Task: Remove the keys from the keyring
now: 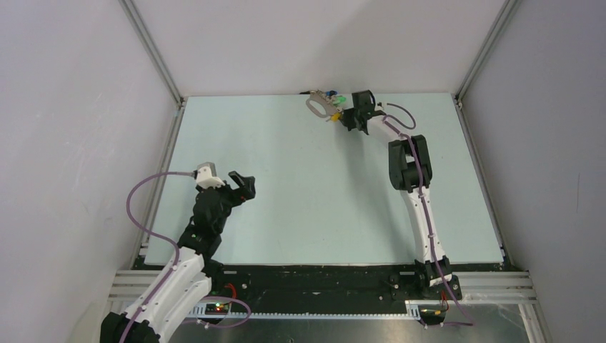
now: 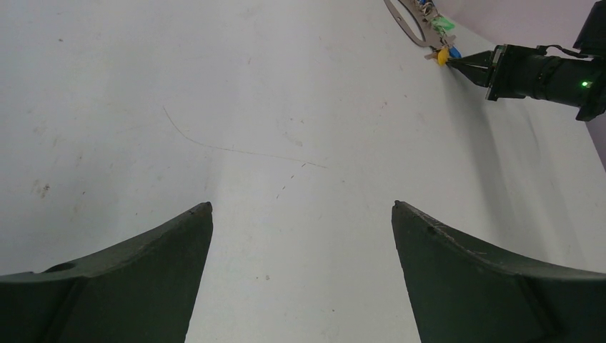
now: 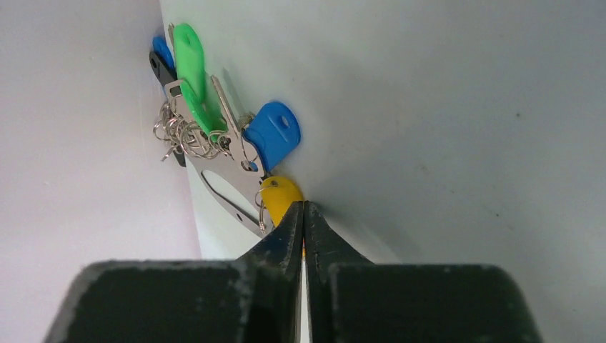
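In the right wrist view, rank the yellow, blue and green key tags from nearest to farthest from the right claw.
1. yellow tag, at the right claw tips.
2. blue tag, just beyond, above it.
3. green tag, farthest, upper left.

The right gripper (image 3: 304,209) hides the lower half of the yellow key (image 3: 276,193).

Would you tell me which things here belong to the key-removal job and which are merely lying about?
Job: keyring; green key, blue key, black key; yellow key, pinched by right gripper, jaws shut.
Not the job: left gripper, jaws open, idle; table; purple cable.
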You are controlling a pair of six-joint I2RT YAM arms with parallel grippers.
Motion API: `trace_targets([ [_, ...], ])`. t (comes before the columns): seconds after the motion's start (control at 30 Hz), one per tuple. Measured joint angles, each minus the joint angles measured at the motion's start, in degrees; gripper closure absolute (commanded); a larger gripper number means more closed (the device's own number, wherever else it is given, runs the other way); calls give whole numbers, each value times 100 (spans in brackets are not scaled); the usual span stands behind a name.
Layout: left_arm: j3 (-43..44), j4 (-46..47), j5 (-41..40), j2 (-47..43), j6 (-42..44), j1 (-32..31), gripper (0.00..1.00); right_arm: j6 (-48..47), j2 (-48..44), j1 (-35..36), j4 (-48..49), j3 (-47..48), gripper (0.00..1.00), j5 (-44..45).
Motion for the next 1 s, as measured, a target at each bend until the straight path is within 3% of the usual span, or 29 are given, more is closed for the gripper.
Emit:
trace_targets([
  [0.17, 0, 0, -2, -4, 0, 0, 2, -192, -26, -11, 122, -111, 100, -59],
  [0.4, 0, 0, 0, -13, 0, 0, 2, -675, -835, 24, 645, -1473, 100, 46],
  [0.53, 0, 0, 0, -44, 2, 0, 2, -949, -866, 24, 1029, -1475, 100, -20],
  [0.77, 0, 0, -2, -55, 0, 0, 2, -885, -341, 24, 1617, -328, 100, -271],
  [0.9, 0, -2, -9, -83, 2, 0, 2, -660, 236, 37, 1375, 605, 100, -170],
  [1.0, 0, -2, -11, -87, 2, 0, 2, -358, 433, 42, 909, 765, 100, -35],
])
